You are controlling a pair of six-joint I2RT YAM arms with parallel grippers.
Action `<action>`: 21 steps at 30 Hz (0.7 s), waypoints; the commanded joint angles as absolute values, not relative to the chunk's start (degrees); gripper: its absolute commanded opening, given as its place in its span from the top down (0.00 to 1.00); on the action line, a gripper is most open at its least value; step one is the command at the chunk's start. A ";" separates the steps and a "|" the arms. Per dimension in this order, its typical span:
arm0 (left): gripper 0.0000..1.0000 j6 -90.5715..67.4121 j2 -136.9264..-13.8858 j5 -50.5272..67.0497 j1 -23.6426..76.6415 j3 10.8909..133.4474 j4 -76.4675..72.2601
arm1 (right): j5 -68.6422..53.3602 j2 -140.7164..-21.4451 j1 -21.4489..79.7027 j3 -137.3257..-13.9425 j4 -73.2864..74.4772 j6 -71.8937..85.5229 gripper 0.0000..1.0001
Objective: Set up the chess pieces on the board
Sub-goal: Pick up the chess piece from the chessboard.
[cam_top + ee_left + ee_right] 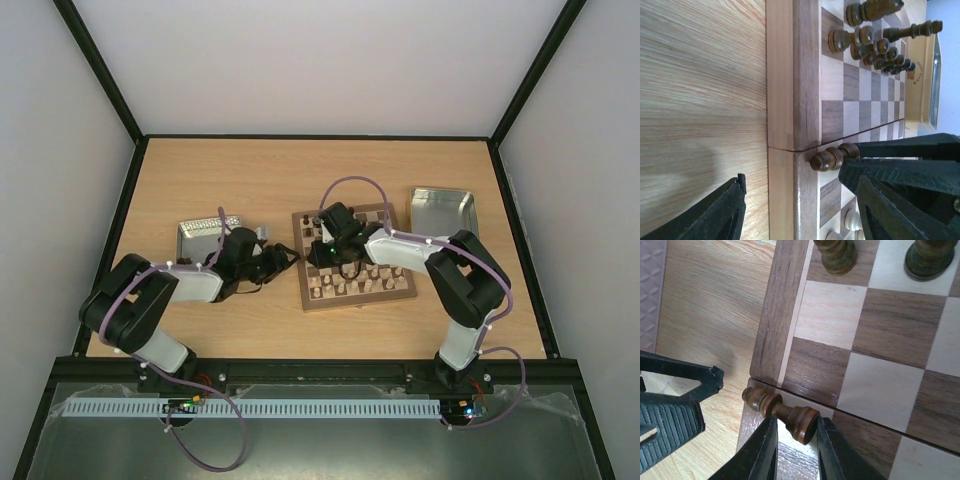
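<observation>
The board (pixel 355 300) lies mid-table, with dark chess pieces (pixel 322 228) along its far rows and pale ones (pixel 350 287) along the near row. My right gripper (pixel 796 422) is shut on a dark pawn (pixel 785 412), gripping it near its base. The pawn lies sideways just above the board's left border (pixel 775 315). My left gripper (pixel 792 177) stands open around that same edge, and its fingers do not touch the pawn (pixel 835 156). More dark pieces (pixel 875 47) stand further along the board (pixel 805 75).
A metal tray (pixel 200 232) sits left of the board behind my left arm, and another tray (pixel 443 210) sits at the board's right rear. The two grippers meet closely at the board's left edge. Pale pieces (pixel 852 220) stand near my left finger.
</observation>
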State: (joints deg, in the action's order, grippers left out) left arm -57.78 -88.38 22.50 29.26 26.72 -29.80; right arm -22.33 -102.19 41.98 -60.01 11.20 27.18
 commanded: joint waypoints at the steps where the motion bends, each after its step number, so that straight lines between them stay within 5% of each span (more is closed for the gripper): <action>1: 0.36 -58.87 -89.49 22.96 28.01 26.88 -32.67 | -20.08 -103.23 42.62 -61.72 12.46 25.66 0.77; 21: 0.49 -64.59 -96.43 30.15 26.32 26.47 -42.12 | -20.26 -106.32 44.26 -63.28 11.83 24.31 0.82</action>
